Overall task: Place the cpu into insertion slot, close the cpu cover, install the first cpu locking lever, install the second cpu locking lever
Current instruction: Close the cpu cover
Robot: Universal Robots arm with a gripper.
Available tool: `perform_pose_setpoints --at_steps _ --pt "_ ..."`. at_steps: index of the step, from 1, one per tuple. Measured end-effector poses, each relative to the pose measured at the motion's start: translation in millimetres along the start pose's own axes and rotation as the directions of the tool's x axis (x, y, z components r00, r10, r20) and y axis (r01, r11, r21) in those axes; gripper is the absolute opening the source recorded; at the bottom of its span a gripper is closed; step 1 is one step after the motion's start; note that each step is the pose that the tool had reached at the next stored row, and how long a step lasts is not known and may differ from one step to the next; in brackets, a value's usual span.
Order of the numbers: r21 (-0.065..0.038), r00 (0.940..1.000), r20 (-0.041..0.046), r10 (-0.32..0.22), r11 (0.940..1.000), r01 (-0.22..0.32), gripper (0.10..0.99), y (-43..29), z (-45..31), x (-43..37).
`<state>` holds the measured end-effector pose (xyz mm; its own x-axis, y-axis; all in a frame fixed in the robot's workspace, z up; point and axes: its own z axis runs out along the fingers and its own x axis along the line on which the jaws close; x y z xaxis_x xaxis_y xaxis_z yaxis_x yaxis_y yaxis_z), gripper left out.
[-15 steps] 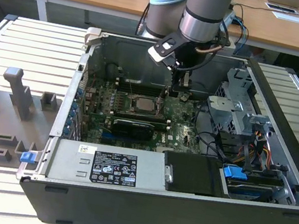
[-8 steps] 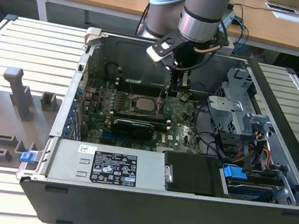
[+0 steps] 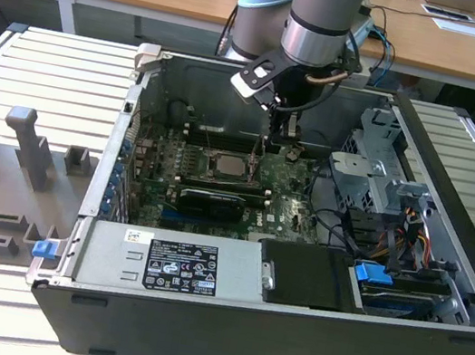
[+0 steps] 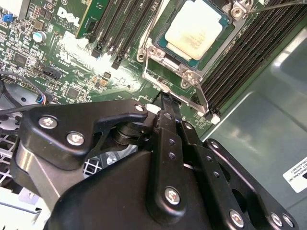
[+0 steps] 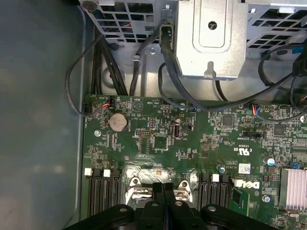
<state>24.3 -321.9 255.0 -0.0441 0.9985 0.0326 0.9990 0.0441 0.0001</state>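
The cpu [image 4: 196,28], a pale silver square, lies flat in the insertion slot [image 3: 226,166] on the green board. The cpu cover [image 4: 171,62], a silver frame, stands open beside the chip. A thin metal locking lever [image 4: 199,98] runs along the socket's corner close to my fingertips. My gripper [image 4: 165,99] hangs low over the board just beside the socket, on the exterior view's right of it [image 3: 286,145]. Its black fingers [image 5: 169,188] are pressed together, and I see nothing between them. The gripper body hides the board beneath it in the second wrist view.
Long black memory slots [image 4: 249,43] flank the socket. A black card [image 3: 210,202] stands in front of it. A metal drive cage [image 3: 376,174] with cables [image 5: 168,72] sits on the exterior view's right, and the power supply [image 3: 166,266] at the front. Case walls enclose everything.
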Motion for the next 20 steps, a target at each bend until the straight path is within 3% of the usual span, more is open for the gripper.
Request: perform_pose_setpoints --at_steps 20 --pt "0.0 1.0 0.0 0.0 1.0 0.0 0.106 -7.4 0.6 0.3"
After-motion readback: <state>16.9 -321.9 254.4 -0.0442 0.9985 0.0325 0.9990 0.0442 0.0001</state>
